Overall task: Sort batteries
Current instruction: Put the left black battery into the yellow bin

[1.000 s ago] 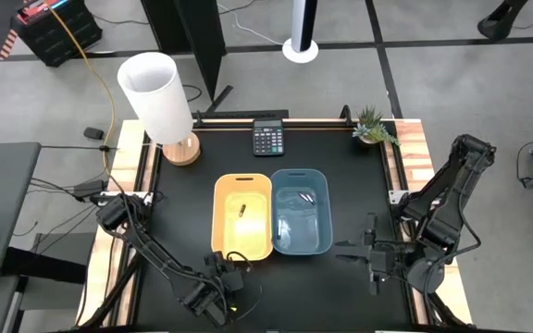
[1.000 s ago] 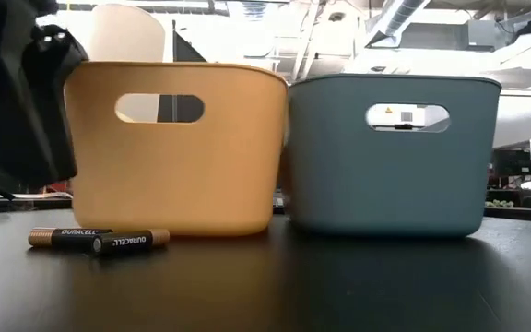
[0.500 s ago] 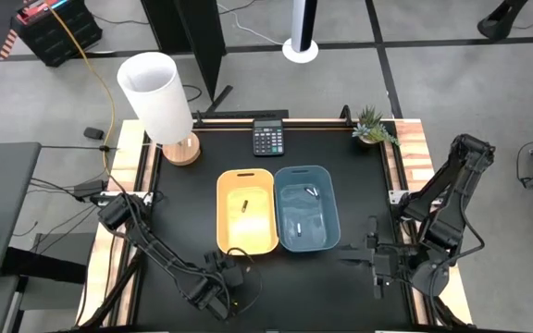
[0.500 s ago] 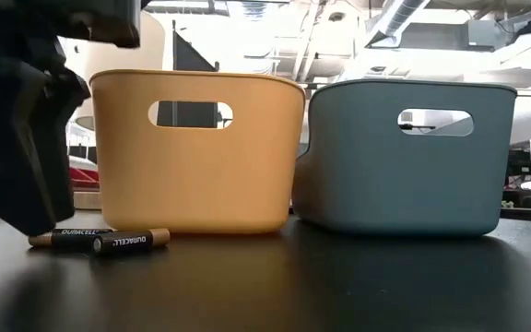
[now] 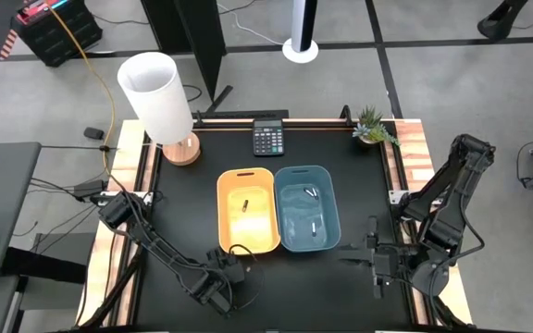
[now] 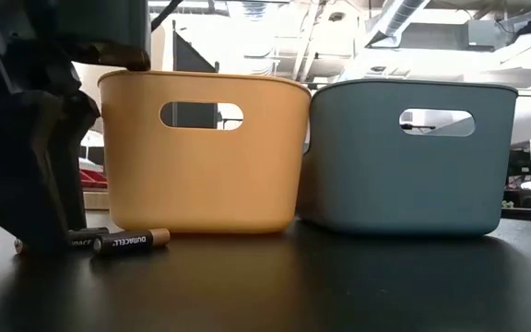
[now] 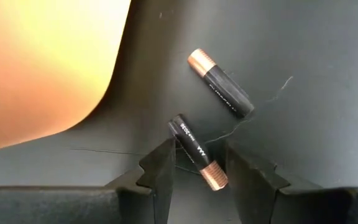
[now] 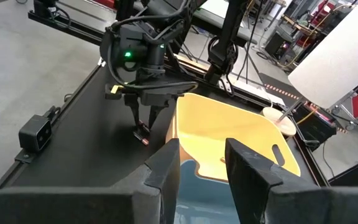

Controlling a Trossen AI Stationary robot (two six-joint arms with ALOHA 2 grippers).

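Observation:
Two dark, copper-ended batteries lie on the black table near the yellow bin's [image 5: 247, 211] near-left corner. My left gripper [image 7: 199, 163] is open and down at the table. Its fingers stand on either side of one battery [image 7: 196, 151], and I cannot tell whether they touch it. The other battery [image 7: 221, 92] lies just beyond it. In the low view the left gripper [image 6: 40, 217] hides part of the rear battery [image 6: 86, 239], while the front one [image 6: 132, 242] shows whole. One dark battery [image 5: 245, 205] lies in the yellow bin, and silvery ones [image 5: 309, 192] lie in the blue bin [image 5: 306, 208]. My right gripper [image 5: 375, 259] waits open, right of the blue bin.
The two bins stand side by side at mid-table. A black calculator [image 5: 267, 139] lies at the far edge, a white lamp [image 5: 158, 97] stands at the far left corner and a small plant [image 5: 372, 125] at the far right corner. Bare table lies near the front edge.
My left gripper has come down to the table beside the yellow bin and now straddles the rear battery. Both bins have slid a little toward the table's right. The front battery on the table has stayed put, and the rear one has shifted a little.

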